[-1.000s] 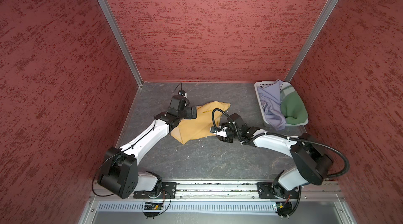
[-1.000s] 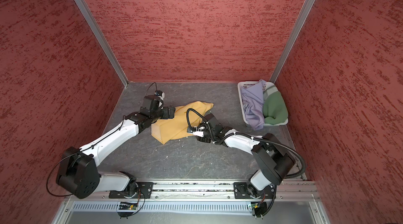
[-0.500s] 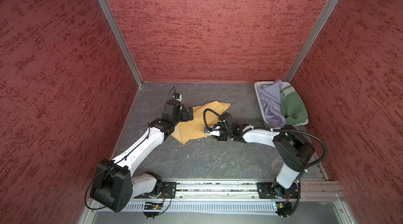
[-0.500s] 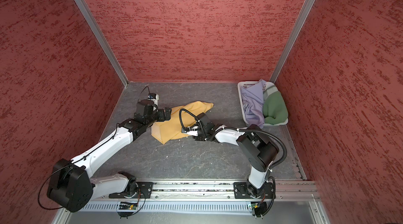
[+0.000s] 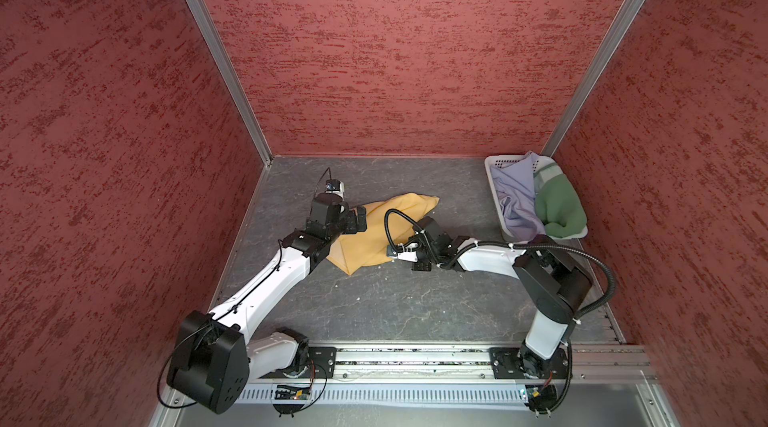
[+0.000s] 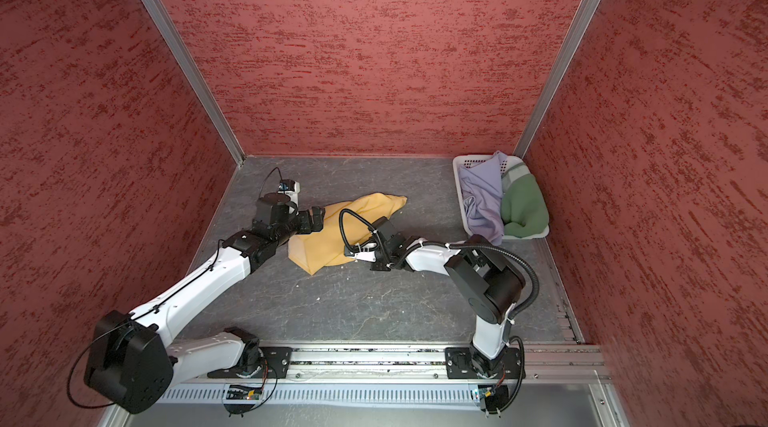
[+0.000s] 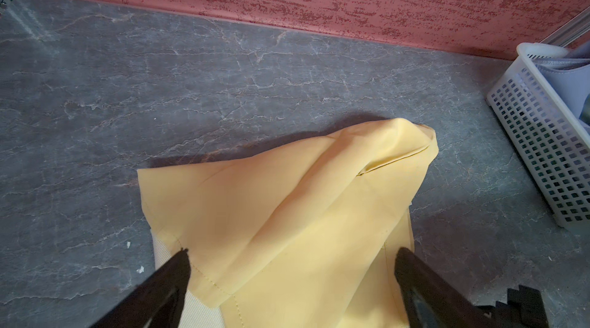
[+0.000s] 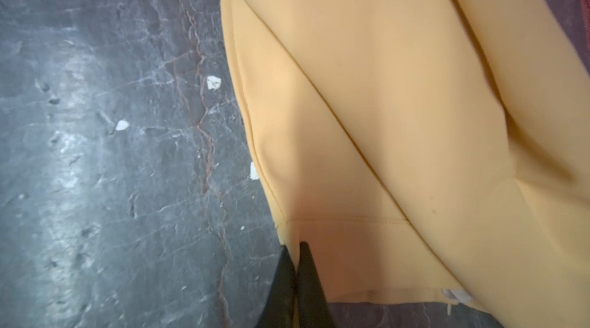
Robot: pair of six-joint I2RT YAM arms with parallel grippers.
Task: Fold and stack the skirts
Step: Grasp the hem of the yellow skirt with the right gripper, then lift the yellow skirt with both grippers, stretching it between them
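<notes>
The mustard yellow skirt (image 5: pixel 374 234) (image 6: pixel 332 238) lies crumpled on the grey floor in the middle. My left gripper (image 7: pixel 293 251) (image 5: pixel 358 220) stands open over its left part, one finger on each side of a fold, gripping nothing. In the right wrist view my right gripper (image 8: pixel 294 245) is shut on the near hem corner of the yellow skirt (image 8: pixel 399 119). In a top view it (image 5: pixel 392 253) sits low at the cloth's right edge. The lavender-grey skirt (image 5: pixel 513 196) and the green skirt (image 5: pixel 559 207) lie heaped in the basket.
A white perforated basket (image 5: pixel 494 163) (image 7: pixel 542 157) stands at the back right corner against the red wall. Red walls close in the grey floor (image 5: pixel 395 304) on three sides. Small white crumbs (image 8: pixel 213 82) dot the floor beside the yellow cloth.
My right gripper came down to the yellow skirt's corner and closed on it. The left arm shifted a little, its gripper still open over the cloth.
</notes>
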